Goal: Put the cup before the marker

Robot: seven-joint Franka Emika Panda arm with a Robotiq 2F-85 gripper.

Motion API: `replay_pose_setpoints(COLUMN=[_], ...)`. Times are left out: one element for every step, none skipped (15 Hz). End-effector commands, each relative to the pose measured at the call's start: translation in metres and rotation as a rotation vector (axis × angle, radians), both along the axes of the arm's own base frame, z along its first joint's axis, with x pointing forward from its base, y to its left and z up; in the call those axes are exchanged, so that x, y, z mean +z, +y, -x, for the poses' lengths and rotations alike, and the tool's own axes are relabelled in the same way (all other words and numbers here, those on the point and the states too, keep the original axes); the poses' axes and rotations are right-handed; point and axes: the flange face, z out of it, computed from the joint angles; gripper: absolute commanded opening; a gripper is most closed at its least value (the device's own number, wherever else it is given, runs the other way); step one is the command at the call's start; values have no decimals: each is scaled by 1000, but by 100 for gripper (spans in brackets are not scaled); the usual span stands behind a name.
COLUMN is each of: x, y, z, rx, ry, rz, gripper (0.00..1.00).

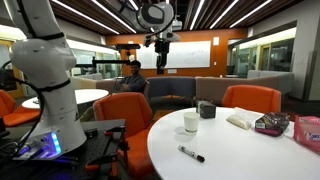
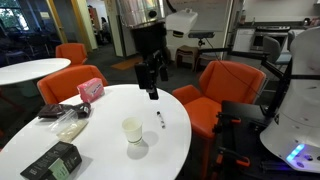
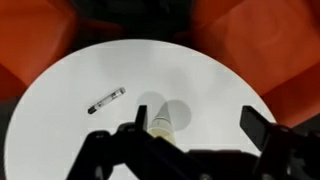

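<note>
The small white cup point(image 1: 190, 122) stands upright on the round white table point(image 1: 235, 152); it also shows in the other exterior view point(image 2: 132, 131) and in the wrist view point(image 3: 162, 122). The thin black marker point(image 1: 191, 154) lies flat on the table a short way from the cup, apart from it point(image 2: 160, 119) point(image 3: 106, 99). My gripper point(image 1: 160, 48) point(image 2: 150, 86) hangs well above the table, open and empty. In the wrist view its fingers point(image 3: 195, 125) spread wide, and the cup is beside the left finger, far below.
A dark grey squat container point(image 1: 206, 109), a white plastic bag point(image 1: 241, 120), a dark snack packet point(image 1: 271, 124) and a pink box point(image 1: 308, 132) lie on the table. A black box point(image 2: 55, 160) sits near one edge. Orange chairs point(image 2: 222, 88) ring the table.
</note>
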Motion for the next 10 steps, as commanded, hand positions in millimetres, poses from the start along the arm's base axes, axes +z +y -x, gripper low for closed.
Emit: replay_pose_setpoints(x=[-3, -4, -8, -11, -18, -25, -34, -44, -56, -68], y=[-11, -19, -30, -39, -53, -66, -80, -92, -104, -114], z=[-16, -23, -31, -36, -43, -52, -61, -68, -77, -87], rx=[65, 81, 123, 148, 201, 222, 229, 235, 222, 225], ry=[-14, -22, -4, 8, 0, 6, 15, 22, 21, 17], rz=[-48, -79, -108, -127, -140, -159, -174, -184, -186, -207], gripper=[100, 100, 100, 100, 100, 100, 100, 100, 100, 100])
